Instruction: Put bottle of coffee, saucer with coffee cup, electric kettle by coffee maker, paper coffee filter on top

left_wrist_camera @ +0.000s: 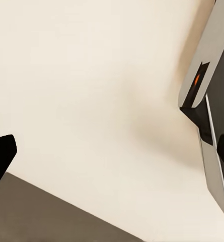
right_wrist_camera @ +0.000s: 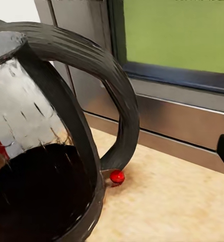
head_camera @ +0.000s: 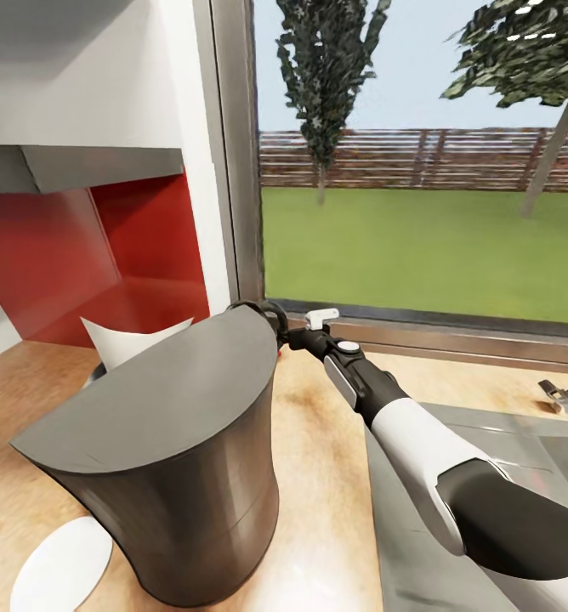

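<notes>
Coffee maker (head_camera: 161,455) sits big and close on the bench (head_camera: 318,476), with the filter (head_camera: 127,340) poking up behind it and the saucer (head_camera: 63,565) flat at its base near the front edge. Right arm reaches past it toward the window; the kettle (right_wrist_camera: 46,136) is right by that wrist, near the back edge. Honestly can't tell if either set of jaws is open or closed.

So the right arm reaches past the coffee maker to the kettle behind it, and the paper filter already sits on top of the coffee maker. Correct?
Not quite. In the head view the coffee maker's flat top is bare; the paper filter stands behind it, on the side away from the kettle. The rest holds: the right arm reaches past the machine, and the right wrist view shows the kettle's handle close up.
</notes>
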Robot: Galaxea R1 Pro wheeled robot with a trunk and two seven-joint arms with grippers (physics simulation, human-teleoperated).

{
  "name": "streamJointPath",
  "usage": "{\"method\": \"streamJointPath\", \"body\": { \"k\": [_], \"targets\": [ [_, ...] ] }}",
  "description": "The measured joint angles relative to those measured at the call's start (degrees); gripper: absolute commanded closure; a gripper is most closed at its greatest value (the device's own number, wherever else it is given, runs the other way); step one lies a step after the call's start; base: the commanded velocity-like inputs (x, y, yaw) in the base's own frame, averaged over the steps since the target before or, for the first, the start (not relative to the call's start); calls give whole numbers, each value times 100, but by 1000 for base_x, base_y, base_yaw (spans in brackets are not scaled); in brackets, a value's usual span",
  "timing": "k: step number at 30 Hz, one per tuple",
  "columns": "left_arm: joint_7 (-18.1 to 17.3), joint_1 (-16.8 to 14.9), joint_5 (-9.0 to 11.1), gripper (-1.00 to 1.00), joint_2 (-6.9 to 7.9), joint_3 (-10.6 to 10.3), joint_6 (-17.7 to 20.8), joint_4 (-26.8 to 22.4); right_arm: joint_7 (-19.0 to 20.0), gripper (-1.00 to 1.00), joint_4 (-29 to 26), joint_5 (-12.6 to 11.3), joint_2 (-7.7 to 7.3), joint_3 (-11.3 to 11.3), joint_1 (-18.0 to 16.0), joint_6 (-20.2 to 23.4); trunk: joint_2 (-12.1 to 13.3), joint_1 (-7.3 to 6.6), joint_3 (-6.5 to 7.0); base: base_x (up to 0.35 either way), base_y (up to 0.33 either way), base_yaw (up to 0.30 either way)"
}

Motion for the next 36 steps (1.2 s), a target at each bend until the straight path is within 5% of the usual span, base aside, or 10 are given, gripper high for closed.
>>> {"method": "streamJointPath", "body": {
  "k": [29, 36],
  "targets": [
    [8, -1, 0, -100, -13, 1, 9, -8, -199, -100, -68, 17, 1, -6, 8, -124, 0, 0, -10, 0, 0, 0],
    [9, 0, 0, -100, -10, 7, 9, -9, -79, -100, 8, 19, -94, -1, 9, -125, -1, -1, -10, 32, 0, 0]
  ]
}}
